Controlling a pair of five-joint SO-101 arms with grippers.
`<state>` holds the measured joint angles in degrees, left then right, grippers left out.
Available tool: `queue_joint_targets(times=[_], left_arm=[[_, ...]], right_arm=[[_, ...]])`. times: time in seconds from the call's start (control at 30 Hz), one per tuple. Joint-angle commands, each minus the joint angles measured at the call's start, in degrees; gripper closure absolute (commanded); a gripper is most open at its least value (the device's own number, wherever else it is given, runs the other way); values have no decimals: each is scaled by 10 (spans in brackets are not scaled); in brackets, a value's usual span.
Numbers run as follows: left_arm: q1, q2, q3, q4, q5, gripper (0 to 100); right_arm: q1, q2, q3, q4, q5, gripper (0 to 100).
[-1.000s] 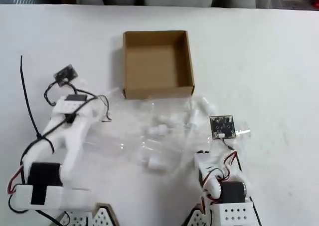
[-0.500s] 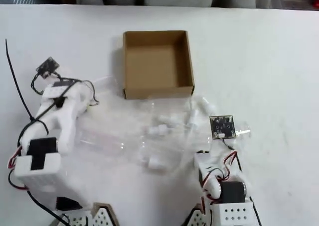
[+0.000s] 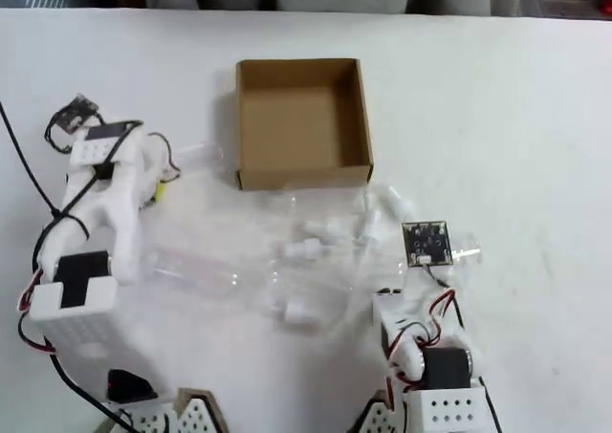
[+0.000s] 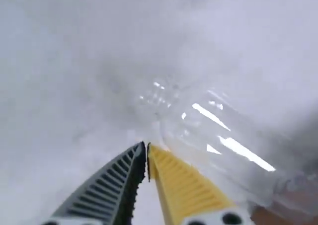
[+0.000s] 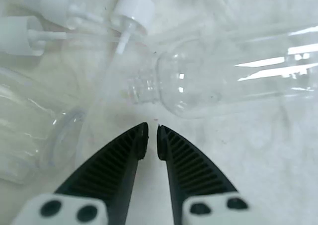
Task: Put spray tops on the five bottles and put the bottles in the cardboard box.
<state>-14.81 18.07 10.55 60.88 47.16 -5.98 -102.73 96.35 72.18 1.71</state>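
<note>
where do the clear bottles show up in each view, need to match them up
High view: clear bottles lie heaped on the table, on the near side of the cardboard box.
Left wrist view: one bottle lies close beside the left end effector.
Right wrist view: one bottle lies just beyond the right end effector, neck uncapped.
Shared landmark: the white table.

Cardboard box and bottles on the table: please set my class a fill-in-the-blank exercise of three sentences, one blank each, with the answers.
1. The cardboard box stands on the table with its top ___.
2. In the right wrist view, the clear bottle ahead of the right gripper lies on its ___.
3. In the left wrist view, one of the left gripper fingers is grey, the other ___.
Missing words: open; side; yellow.
</note>
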Motion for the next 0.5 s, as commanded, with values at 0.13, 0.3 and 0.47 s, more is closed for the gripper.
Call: queue_joint_targets(times=[0.13,0.3,0.47], left_arm=[[29,-7,-72,66,39,709],[46,-22,-75,78,63,624],[45,-61,-75,76,98,623]], right_arm=[[5,-3,5,2,6,981],[5,-3,5,2,6,981],[6,-3,5,2,6,981]])
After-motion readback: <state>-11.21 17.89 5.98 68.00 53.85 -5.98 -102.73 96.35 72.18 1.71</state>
